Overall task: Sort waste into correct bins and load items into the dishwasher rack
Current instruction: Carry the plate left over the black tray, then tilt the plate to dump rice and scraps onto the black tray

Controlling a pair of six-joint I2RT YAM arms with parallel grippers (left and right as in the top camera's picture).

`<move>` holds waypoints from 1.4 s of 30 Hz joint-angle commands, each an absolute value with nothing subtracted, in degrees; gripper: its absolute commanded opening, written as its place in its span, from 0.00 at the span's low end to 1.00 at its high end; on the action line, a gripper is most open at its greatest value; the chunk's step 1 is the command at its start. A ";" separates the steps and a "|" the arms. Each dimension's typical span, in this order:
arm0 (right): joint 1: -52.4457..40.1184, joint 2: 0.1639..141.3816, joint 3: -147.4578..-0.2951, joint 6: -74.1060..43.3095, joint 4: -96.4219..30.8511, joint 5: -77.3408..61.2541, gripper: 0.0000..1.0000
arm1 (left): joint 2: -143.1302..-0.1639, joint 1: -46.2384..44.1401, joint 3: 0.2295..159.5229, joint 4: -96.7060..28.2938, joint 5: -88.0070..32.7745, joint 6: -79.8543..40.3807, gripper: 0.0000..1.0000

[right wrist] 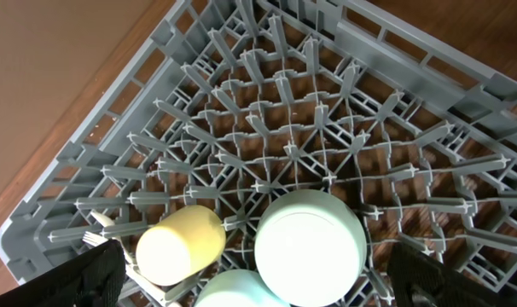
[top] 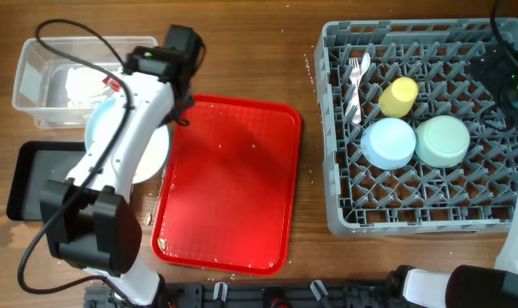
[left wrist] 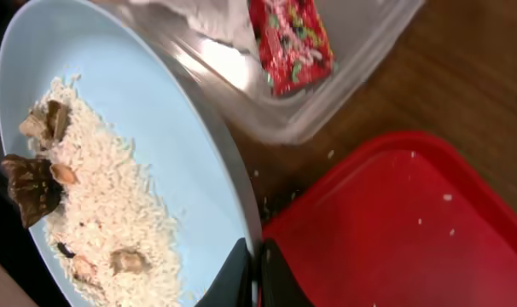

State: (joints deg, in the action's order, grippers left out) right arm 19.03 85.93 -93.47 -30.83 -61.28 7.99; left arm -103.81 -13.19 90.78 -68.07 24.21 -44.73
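Observation:
My left gripper (left wrist: 254, 275) is shut on the rim of the large light blue plate (left wrist: 156, 128), which holds white rice (left wrist: 113, 205) and brown scraps (left wrist: 32, 183). In the overhead view the left gripper (top: 175, 115) holds the plate (top: 101, 128) between the clear tub (top: 37, 81) and the black tray (top: 32, 180). The tub holds a white napkin (left wrist: 199, 17) and the red-and-white wrapper (left wrist: 291, 38). The grey rack (top: 336, 128) holds the yellow cup (top: 398, 97), blue bowl (top: 389, 143), green bowl (top: 443, 141) and fork and spoon (top: 355, 81). My right gripper (right wrist: 258, 286) is open and empty above the rack.
The larger red serving tray (top: 229, 184) lies between the plate and the rack, with a few rice grains on it. Its corner (left wrist: 395, 222) is right beside the gripped plate rim. The right arm (top: 511, 81) hangs over the rack's right side.

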 commanded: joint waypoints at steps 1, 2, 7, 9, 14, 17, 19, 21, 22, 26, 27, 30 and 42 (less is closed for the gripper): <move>19.20 86.48 -93.30 -31.53 -61.12 9.04 1.00 | -104.03 -8.12 91.94 -64.66 26.04 -40.45 0.04; 19.20 86.48 -93.30 -31.53 -61.12 9.04 1.00 | -104.03 -6.68 91.94 -63.64 26.04 -40.47 0.04; 19.20 86.48 -93.30 -31.53 -61.12 9.04 1.00 | -102.17 -2.44 91.94 -62.22 24.82 -42.09 0.04; 19.20 86.48 -93.30 -31.53 -61.12 9.04 1.00 | -100.77 -0.64 91.94 -61.45 23.09 -43.57 0.04; 19.20 86.48 -93.32 -31.53 -61.12 9.04 1.00 | -98.74 7.29 91.94 -58.04 9.98 -44.40 0.04; 19.20 86.48 -93.30 -31.53 -61.12 9.04 1.00 | -98.65 12.69 91.94 -58.17 1.10 -45.67 0.04; 19.20 86.48 -93.32 -31.53 -61.12 9.04 1.00 | -97.97 16.71 91.94 -58.85 -4.45 -45.65 0.04; 19.20 86.48 -93.30 -31.53 -61.12 9.04 1.00 | -97.25 19.70 91.94 -59.72 -7.86 -45.63 0.04; 19.20 86.48 -93.32 -31.53 -61.12 9.04 1.00 | -96.97 21.12 91.94 -60.05 -9.43 -45.60 0.04; 19.20 86.48 -93.30 -31.53 -61.12 9.04 1.00 | -96.68 28.14 91.94 -60.42 -17.50 -44.77 0.04; 19.20 86.48 -93.30 -31.53 -61.12 9.04 1.00 | -96.68 30.30 91.94 -60.42 -22.04 -43.24 0.04; 19.20 86.48 -93.30 -31.53 -61.12 9.04 1.00 | -96.68 34.57 91.94 -60.69 -31.94 -40.16 0.04; 19.20 86.48 -93.30 -31.53 -61.12 9.04 1.00 | -96.71 47.70 90.30 -65.01 -55.94 -29.32 0.04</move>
State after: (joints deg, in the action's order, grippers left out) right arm 19.03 85.95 -93.47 -30.83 -61.30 7.99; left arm -98.54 46.54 90.74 -66.00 -46.37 -33.78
